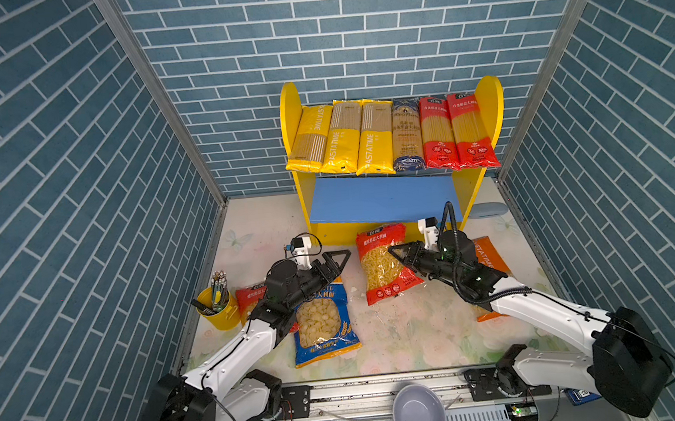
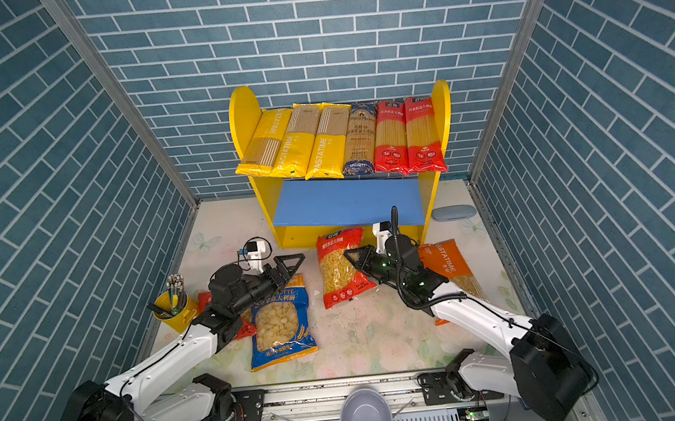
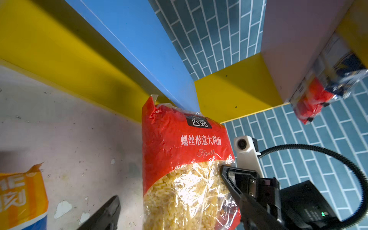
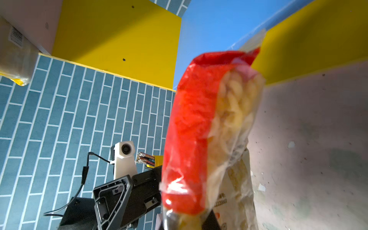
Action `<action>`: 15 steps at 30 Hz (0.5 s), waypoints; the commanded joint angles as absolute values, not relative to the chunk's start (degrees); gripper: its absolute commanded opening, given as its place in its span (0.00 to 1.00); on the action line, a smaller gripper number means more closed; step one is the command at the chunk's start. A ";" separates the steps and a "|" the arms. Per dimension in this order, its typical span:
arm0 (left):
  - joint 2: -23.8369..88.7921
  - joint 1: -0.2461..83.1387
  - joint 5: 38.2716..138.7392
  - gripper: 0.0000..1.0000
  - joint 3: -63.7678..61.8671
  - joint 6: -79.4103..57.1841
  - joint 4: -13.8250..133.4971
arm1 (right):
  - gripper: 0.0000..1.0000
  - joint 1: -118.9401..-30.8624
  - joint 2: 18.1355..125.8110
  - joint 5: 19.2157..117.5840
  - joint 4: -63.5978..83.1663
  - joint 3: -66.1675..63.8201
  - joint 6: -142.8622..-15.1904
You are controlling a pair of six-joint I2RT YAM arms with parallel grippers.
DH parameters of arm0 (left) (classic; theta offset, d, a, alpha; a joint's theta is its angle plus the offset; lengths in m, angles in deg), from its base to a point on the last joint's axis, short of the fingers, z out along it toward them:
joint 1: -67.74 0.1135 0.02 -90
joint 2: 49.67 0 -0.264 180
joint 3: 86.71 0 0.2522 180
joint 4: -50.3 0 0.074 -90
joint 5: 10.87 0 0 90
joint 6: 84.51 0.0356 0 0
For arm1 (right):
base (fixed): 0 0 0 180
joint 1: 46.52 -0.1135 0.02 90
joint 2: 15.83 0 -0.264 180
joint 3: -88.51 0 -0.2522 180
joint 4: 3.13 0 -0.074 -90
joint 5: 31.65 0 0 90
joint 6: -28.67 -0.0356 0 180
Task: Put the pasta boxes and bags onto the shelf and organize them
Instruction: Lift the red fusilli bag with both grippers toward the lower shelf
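A red fusilli bag (image 1: 384, 265) (image 2: 338, 267) is held up in front of the shelf (image 1: 383, 199), its far end at the front edge of the blue lower board. My right gripper (image 1: 396, 253) (image 4: 185, 219) is shut on that bag's right edge. My left gripper (image 1: 338, 259) (image 3: 179, 201) stands open just left of the bag, with a finger on either side of it in the left wrist view. Below it lies a blue shell-pasta bag (image 1: 323, 325). Several spaghetti packs (image 1: 390, 136) fill the upper board.
Part of a second red bag (image 1: 249, 298) shows under my left arm, and an orange bag (image 1: 492, 260) lies under my right arm. A yellow pencil cup (image 1: 217, 309) stands at the left. A grey bowl (image 1: 418, 415) sits at the front edge.
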State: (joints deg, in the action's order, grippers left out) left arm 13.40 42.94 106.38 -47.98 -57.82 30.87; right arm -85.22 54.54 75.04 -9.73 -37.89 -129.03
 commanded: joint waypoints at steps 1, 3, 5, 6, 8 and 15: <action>16.41 43.54 106.79 0.96 -48.94 -61.54 18.43 | 0.08 -85.79 56.95 72.26 -26.12 -31.22 -130.27; 19.06 43.79 107.02 0.96 -49.37 -62.35 14.20 | 0.08 -85.95 59.49 71.14 -29.18 -29.79 -130.62; 21.86 44.37 106.64 0.96 -50.37 -63.80 10.43 | 0.08 -86.24 62.36 69.59 -32.72 -28.80 -130.83; 23.28 44.83 106.74 0.96 -50.80 -64.69 8.45 | 0.08 -86.35 63.91 68.83 -35.91 -28.41 -130.96; 25.15 45.92 107.23 0.96 -50.98 -66.07 6.41 | 0.08 -86.44 66.75 67.75 -39.41 -27.61 -131.62; 22.48 49.01 108.49 0.96 -50.36 -63.56 12.23 | 0.08 -86.64 74.90 65.86 -48.87 -22.72 -135.06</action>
State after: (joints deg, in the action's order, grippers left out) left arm 24.42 48.32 107.32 -50.65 -65.14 12.18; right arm -86.24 75.44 68.13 -32.52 -29.30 -132.07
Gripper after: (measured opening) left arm 0.961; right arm 0.146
